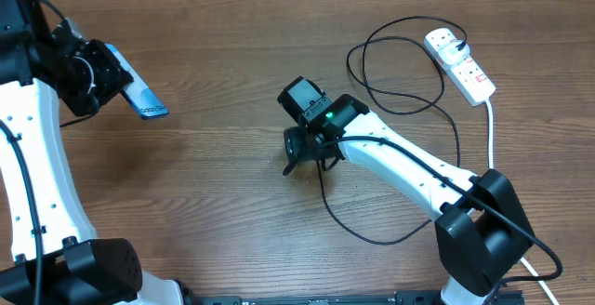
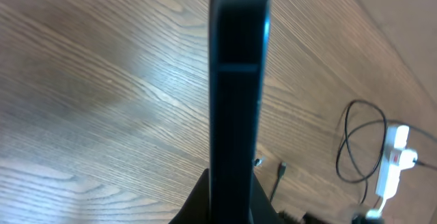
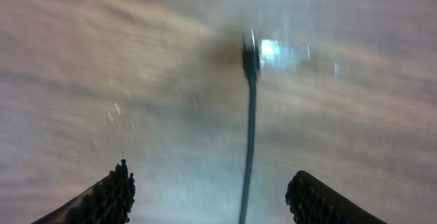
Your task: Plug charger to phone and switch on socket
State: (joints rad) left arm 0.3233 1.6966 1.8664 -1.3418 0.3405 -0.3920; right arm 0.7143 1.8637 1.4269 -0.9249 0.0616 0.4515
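Right wrist view is blurred: the right gripper stands spread wide, the thin black charger lying loose between its jaws. The left gripper clamps the blue-screened phone, partly hidden.

The charger is black, socket white with red, phone seemingly light blue, table brown wood-grain.

Looks like a robotics lab or test bench. Shows a bare brown wood-grain worktop with two white jointed robot arms with black joints, left and right, based at its near edge. Bears a small green indicator light on the right arm's black wrist unit. Includes as props a white oblong power strip with red switches, a long thin black cable and a dark-framed phone with a light blue screen.
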